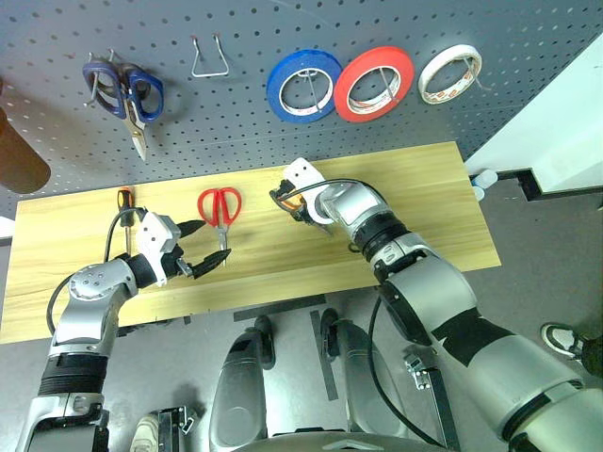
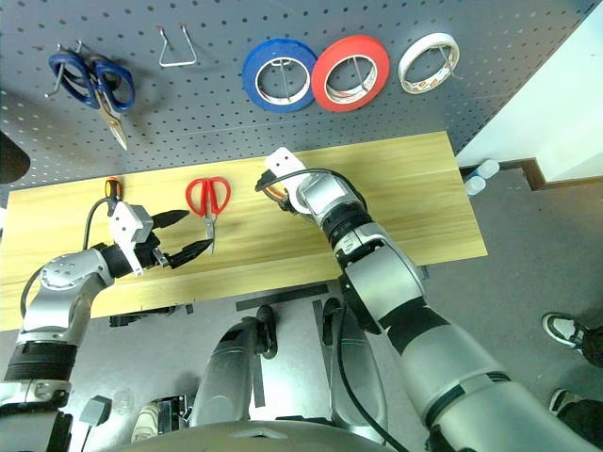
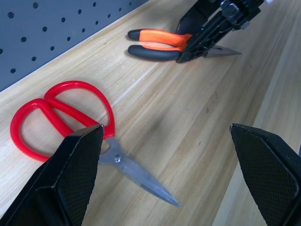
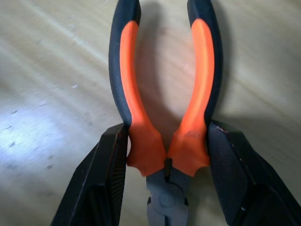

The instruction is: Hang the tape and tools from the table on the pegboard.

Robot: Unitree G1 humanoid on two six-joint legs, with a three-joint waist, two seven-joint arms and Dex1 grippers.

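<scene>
A dark grey pegboard point(image 1: 236, 122) stands behind a long light-wood surface point(image 1: 415, 202), already carrying blue-handled scissors point(image 1: 127, 94) on a hook toward its left end, an empty wire hook point(image 1: 208, 58) beside them, then a blue tape roll point(image 1: 303, 85), a red tape roll point(image 1: 374, 83) and, nearest its right end, the cream tape roll point(image 1: 450, 73) — so the tape part of the job looks done. Below the pegboard on the surface, the red-handled scissors point(image 1: 220, 211) lie with blades pointing away from it, and the screwdriver point(image 1: 122, 212) lies under the blue-handled scissors. The step in hand appears to be the pickup of the pliers point(image 4: 164, 117), which lie on the surface below the blue roll: the right gripper point(image 4: 167, 174) has its jaws on either side of the orange handles near the pivot, pressed to them but perhaps not yet fully clamped. The left gripper point(image 1: 204, 245) hovers in front of the pegboard, just beside the red scissors' blades, jaws spread wide and empty. Next, by this reading, comes a firm squeeze, a lift clear of the wood, and a carry up to the free hook, threading the gap between the handles over it.
</scene>
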